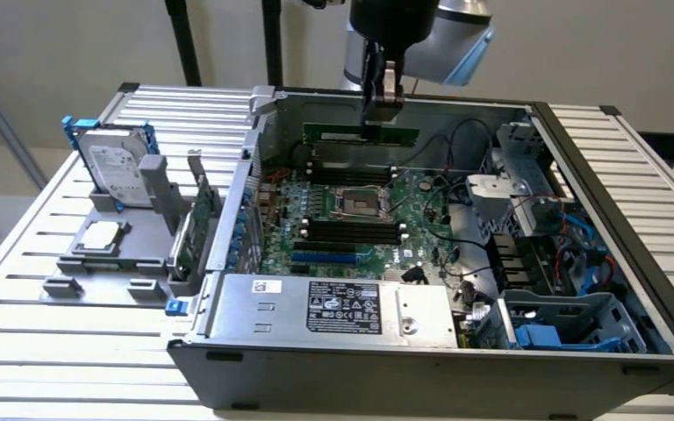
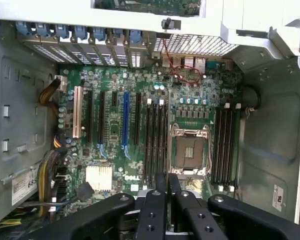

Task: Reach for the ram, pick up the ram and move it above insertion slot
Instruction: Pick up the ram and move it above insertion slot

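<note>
Gripper [image 1: 379,112] covers the ram's [image 1: 361,134] middle in the exterior view, arm cut off at top edge; wrist view: fingers [image 2: 155,210] hide the motherboard's [image 2: 140,125] near edge, label text unreadable.

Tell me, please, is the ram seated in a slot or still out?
Out: the ram hangs in the gripper, level, above the motherboard.

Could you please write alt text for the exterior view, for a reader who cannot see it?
A robot gripper holds a thin green ram stick level above the motherboard inside an open computer case. On the exterior view's left, a hard drive stands upright in a grey holder.
</note>
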{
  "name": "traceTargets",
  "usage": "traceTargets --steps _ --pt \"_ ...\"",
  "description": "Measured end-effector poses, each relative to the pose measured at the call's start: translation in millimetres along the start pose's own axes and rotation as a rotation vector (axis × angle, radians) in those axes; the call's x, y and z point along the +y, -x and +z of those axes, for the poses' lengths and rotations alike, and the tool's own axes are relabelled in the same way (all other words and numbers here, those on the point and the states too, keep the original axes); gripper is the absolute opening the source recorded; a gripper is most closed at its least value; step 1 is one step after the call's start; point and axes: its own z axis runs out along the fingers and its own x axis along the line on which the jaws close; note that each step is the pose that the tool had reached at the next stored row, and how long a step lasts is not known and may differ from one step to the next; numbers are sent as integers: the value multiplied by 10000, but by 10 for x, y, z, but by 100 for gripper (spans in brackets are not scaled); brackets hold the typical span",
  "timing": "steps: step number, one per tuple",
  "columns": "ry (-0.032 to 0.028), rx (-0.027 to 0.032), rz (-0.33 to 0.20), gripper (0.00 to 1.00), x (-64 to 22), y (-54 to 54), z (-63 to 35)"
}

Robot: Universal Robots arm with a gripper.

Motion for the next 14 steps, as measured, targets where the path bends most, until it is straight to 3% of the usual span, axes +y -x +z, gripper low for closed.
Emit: traceTargets --steps 5,14 --pt "-104 3 5 13 -14 40 30" --pt "-111 2 49 13 -28 48 34"
